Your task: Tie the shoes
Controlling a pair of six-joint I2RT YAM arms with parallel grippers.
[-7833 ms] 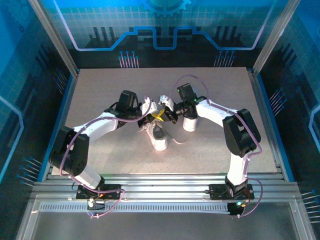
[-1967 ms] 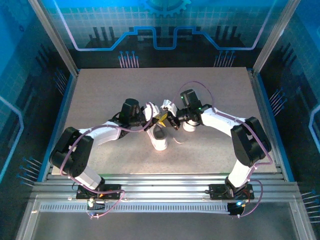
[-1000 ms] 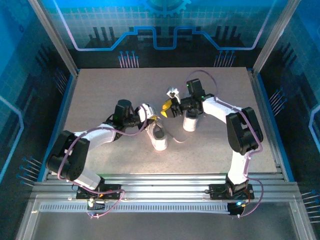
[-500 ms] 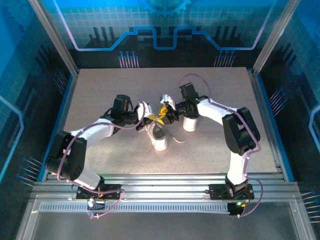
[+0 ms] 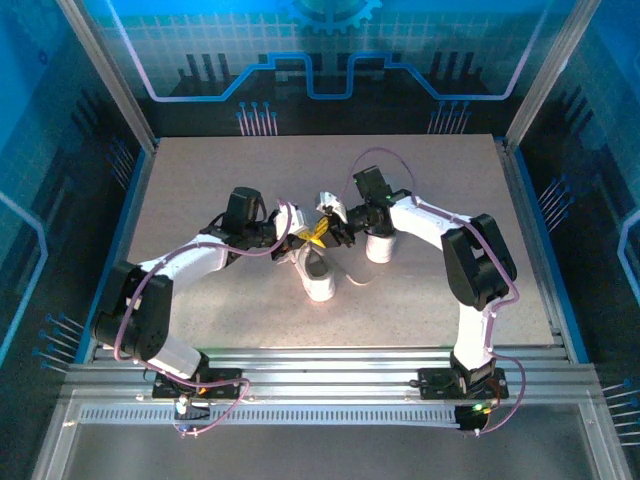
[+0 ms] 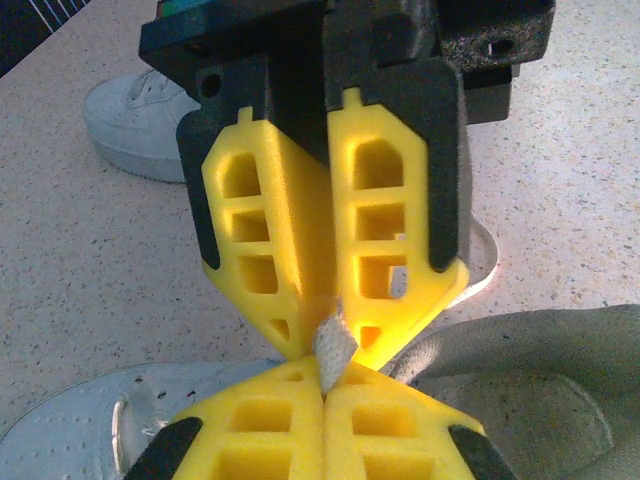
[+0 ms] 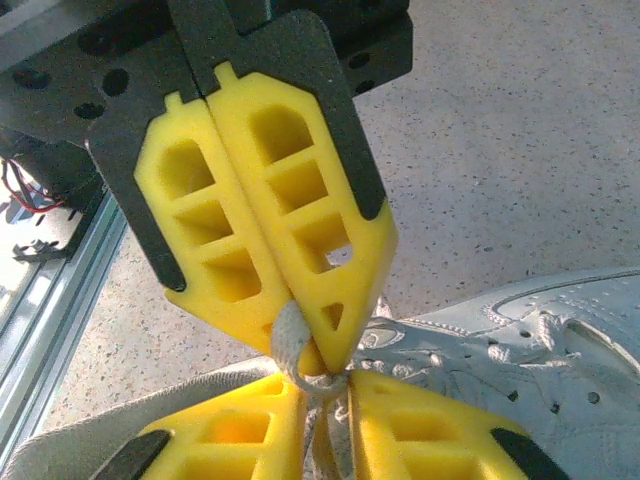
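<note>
Pinch on the lace (image 7: 290,342) of the near shoe (image 5: 318,280) by left pincer (image 6: 323,390), right pincer (image 7: 325,405) part open, tip to tip.

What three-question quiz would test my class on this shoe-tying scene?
1. Which thing does the left pincer grip?
2. True or false: the two pincers are far apart.
3. How many shoes are on the table? A one; B two; C three.
Key: 1 the lace; 2 false, their tips meet; 3 B.
</note>
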